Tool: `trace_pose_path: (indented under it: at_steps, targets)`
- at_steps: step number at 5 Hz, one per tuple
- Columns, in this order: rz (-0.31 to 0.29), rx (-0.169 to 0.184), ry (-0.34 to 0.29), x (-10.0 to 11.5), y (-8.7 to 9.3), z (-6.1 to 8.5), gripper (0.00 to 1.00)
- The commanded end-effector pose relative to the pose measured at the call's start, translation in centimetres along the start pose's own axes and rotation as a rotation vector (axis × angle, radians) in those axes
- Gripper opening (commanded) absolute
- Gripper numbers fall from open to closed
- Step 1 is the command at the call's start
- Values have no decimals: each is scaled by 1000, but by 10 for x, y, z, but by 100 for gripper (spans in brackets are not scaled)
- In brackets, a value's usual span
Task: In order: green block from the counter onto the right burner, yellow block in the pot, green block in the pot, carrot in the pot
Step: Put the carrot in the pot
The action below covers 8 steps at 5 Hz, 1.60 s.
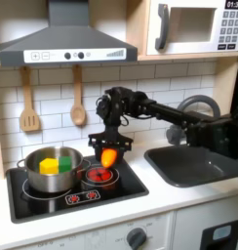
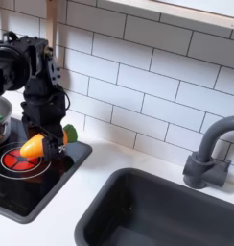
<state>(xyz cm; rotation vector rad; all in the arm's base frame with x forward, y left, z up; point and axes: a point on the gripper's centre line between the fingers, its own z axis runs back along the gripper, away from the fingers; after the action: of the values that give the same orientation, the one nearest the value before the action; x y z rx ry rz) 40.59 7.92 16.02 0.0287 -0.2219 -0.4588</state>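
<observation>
The gripper [image 1: 108, 146] hangs over the right burner [image 1: 99, 176] with its fingers pointing down and closed on the carrot [image 1: 108, 156], which is held clear of the stovetop. In the second exterior view the gripper [image 2: 44, 139] has the carrot [image 2: 34, 146] lying crosswise between its fingers, the orange body sticking out toward the second exterior view's left and the green leafy tip toward the second exterior view's right. Behind the gripper, the black arm [image 1: 160, 112] rises to a bent wrist and then stretches away toward the first exterior view's right, passing above the sink [image 1: 191, 164].

Directly below the carrot lies the glowing red ring of the burner, set into the black stovetop [image 1: 53, 198]. To the gripper's left in the first exterior view, near but apart from it, stands the pot [image 1: 48, 174] on the other burner. Inside the pot sit the yellow block [image 1: 49, 166] and the green block [image 1: 64, 162], side by side and touching, the green one nearer the gripper.

The white counter [image 1: 175, 195] spreads under all of this. Farther out, on the tiled wall behind the pot, hang a wooden spatula [image 1: 29, 105] and a wooden spoon [image 1: 78, 98].
</observation>
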Motion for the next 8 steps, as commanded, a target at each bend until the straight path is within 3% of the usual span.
trace_pose_path:
  at_steps: [1,2,4,6,8]
  targets:
    - [0,-46,18,-8,-4,13,0]
    - [22,-68,17,-9,-2,20,0]
    - [112,-44,-14,-21,28,42,0]
    - [137,-38,-27,-25,36,54,0]
    - [221,-32,-31,-39,56,65,0]
